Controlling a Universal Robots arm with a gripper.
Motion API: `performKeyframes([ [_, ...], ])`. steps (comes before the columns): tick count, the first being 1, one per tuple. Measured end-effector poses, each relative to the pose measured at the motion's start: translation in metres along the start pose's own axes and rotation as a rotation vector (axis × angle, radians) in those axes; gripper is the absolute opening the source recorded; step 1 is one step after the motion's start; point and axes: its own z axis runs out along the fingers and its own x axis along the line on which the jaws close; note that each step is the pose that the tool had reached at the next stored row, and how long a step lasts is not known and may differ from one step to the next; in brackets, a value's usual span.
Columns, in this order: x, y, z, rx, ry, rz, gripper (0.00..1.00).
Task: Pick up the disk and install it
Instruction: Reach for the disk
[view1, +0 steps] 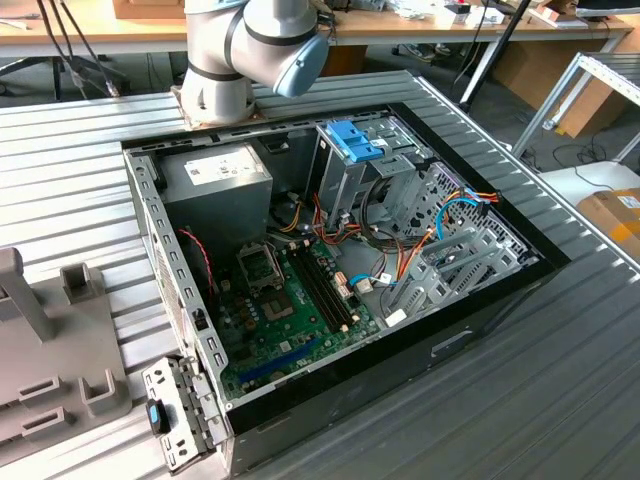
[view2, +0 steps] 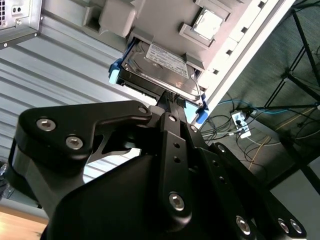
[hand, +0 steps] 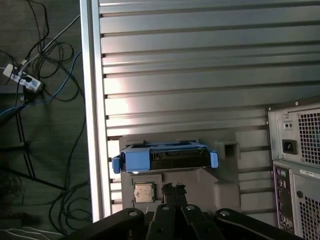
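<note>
The disk (hand: 170, 157) stands on its edge in a grey fixture (hand: 225, 170) on the ribbed metal table, with blue rails along its edges and a blue tab at each end. In the second wrist view the disk (view2: 162, 67) shows a silver face with a white label. My gripper (hand: 173, 189) hangs above the fixture just short of the disk, its black fingers together with nothing between them. In the second wrist view the gripper (view2: 172, 100) points at the disk's near edge. The open computer case (view1: 480, 330) lies on the table with its motherboard exposed.
A processor chip (hand: 143, 192) sits in the fixture beside the disk. The table edge (hand: 92, 100) runs close to the fixture, with cables on the floor beyond. The case's rear panel (hand: 297, 165) stands nearby. A grey drive cage with a blue clip (view1: 352, 140) rises inside the case.
</note>
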Motion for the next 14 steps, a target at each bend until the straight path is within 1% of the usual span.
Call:
performKeyframes([
  [3,0.0018,0.0042,0.0002,0.0000,0.0001,0.000,0.11],
  [4,0.0039,0.0061,0.0004,0.0000,0.0000,0.000,0.11],
  [5,0.0112,0.0081,0.0004,0.0000,0.0001,0.000,0.11],
  [8,0.0196,0.0104,0.0006,0.0000,0.0001,0.000,0.11],
  [10,0.0241,0.0136,0.0009,0.0001,-0.0002,0.000,0.11],
  [11,0.0247,0.0146,0.0009,0.0004,0.0000,0.000,0.11],
  [13,0.0286,0.0154,0.0010,0.0006,0.0000,0.000,0.11],
  [14,0.0290,0.0153,0.0011,0.0006,0.0000,0.000,0.11],
])
